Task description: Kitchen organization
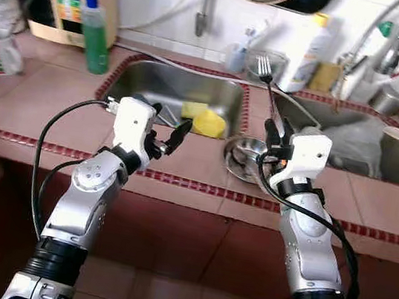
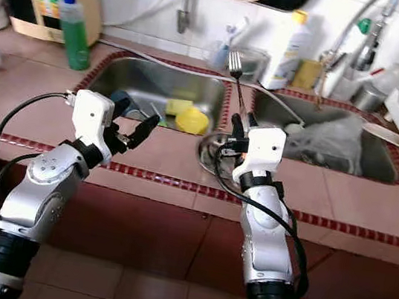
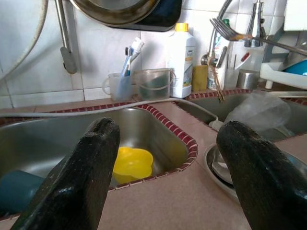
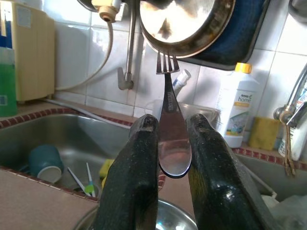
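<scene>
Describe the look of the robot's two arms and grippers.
Both arms are silver metal with black ribbed cuffs near the base. Each ends in a white boxy wrist block carrying two long black fingers: left gripper, right gripper. Black cables loop beside each forearm.

A metal fork (image 1: 265, 71) is held nearly level, tines toward the wall, its handle end clamped between the two black fingers of the right gripper (image 1: 276, 129), above a shallow steel bowl (image 1: 242, 158) resting on the tiled divider between the two sinks. In the left sink (image 1: 166, 83) lie a yellow cup (image 1: 209, 123), a yellow sponge (image 1: 193, 109) and a teal mug (image 4: 44, 164) on its side.
</scene>
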You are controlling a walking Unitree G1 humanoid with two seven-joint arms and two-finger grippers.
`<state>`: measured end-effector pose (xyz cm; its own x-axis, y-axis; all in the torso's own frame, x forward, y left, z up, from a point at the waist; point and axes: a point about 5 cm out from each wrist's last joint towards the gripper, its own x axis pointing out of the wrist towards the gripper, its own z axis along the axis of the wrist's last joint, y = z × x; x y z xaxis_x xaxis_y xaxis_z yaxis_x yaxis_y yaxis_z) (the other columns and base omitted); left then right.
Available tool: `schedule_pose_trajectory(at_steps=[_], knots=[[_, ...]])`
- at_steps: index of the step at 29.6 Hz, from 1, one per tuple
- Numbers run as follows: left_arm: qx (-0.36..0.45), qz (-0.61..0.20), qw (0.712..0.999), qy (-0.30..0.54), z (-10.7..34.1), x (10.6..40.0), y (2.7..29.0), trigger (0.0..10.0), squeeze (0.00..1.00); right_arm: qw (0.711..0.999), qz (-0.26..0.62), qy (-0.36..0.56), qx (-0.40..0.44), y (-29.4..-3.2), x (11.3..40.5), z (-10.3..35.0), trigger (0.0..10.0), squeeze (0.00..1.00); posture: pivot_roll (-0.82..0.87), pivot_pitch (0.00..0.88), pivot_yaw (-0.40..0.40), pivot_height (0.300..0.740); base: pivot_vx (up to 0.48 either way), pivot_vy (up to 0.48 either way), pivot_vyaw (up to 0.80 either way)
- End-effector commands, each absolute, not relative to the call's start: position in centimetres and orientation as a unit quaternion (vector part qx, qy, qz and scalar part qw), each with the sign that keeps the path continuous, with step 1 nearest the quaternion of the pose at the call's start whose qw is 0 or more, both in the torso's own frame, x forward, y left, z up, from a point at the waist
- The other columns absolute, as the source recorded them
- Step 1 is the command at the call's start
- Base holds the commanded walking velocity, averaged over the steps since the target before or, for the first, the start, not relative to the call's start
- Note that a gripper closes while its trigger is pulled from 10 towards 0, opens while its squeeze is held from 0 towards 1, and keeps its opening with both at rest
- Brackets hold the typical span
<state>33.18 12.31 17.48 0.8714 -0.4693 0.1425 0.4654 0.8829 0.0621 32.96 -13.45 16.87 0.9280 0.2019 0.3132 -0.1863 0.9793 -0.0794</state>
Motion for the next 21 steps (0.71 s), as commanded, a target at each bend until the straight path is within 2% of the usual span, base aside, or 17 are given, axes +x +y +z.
schedule_pose_trajectory(at_steps=[1,21], knots=[[0.014,-0.241,0.967,-0.078,17.73,33.39,12.75,10.0,0.00,0.979,0.098,-0.177,-0.019,-13.57,32.97,17.61,10.0,0.00,0.14,0.030,-0.031,0.740,0.000,0.000,0.00],[0.001,-0.227,0.971,-0.079,17.83,33.58,13.12,10.0,0.00,0.979,0.107,-0.171,-0.027,-13.37,32.98,17.49,10.0,0.00,0.14,0.034,-0.037,0.740,0.000,0.000,0.00]])
